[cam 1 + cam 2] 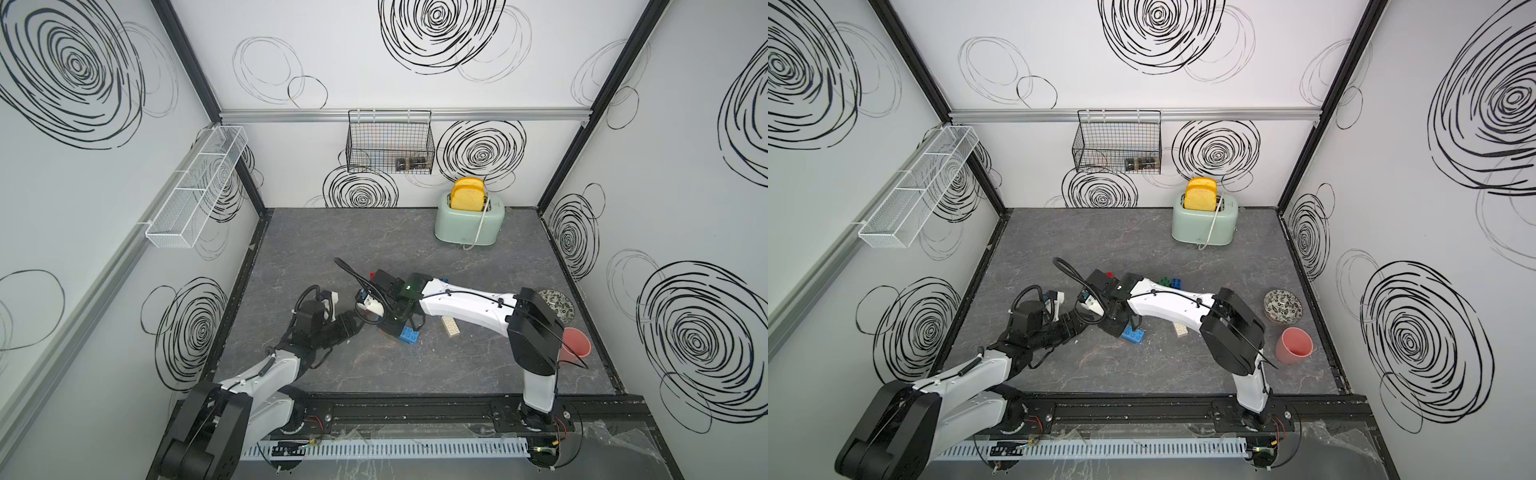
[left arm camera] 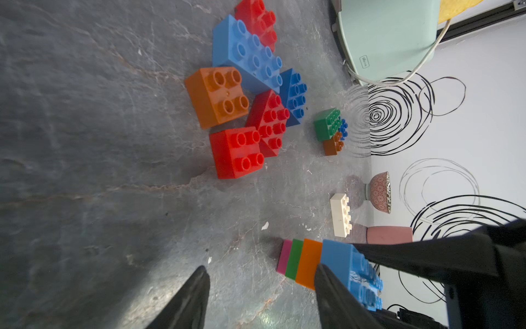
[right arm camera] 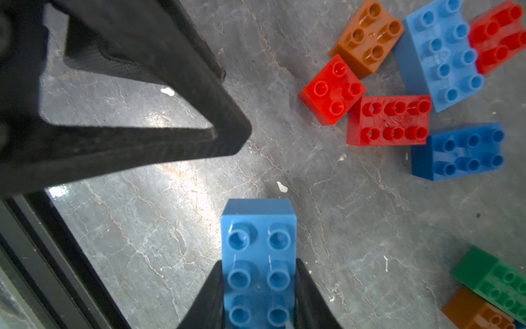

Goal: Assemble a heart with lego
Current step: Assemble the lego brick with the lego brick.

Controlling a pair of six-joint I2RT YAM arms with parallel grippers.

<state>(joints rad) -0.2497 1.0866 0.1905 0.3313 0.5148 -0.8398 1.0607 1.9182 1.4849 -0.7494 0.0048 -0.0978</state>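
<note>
My right gripper [image 3: 259, 265] is shut on a light blue brick [image 3: 257, 228], studs up, low over the grey floor. In the left wrist view this blue brick [image 2: 337, 256] tops a stack of orange, green and pink layers. My left gripper [image 2: 262, 273] is open just left of the stack, with one finger [image 2: 327, 284] in front of its orange and blue part. Both top views show the blue brick [image 1: 409, 334] [image 1: 1133, 334] under the right wrist. Beyond it lies a flat cluster of red, orange and blue bricks [image 2: 237, 152] [image 3: 390, 121].
A cream brick [image 1: 451, 327] [image 2: 341, 215] lies right of the stack. A small green, orange and blue group [image 2: 327, 124] [image 1: 1166, 281] sits farther back. Mint toaster [image 1: 469, 222] at the back, patterned bowl [image 1: 1283, 305] and pink cup [image 1: 1293, 345] at the right.
</note>
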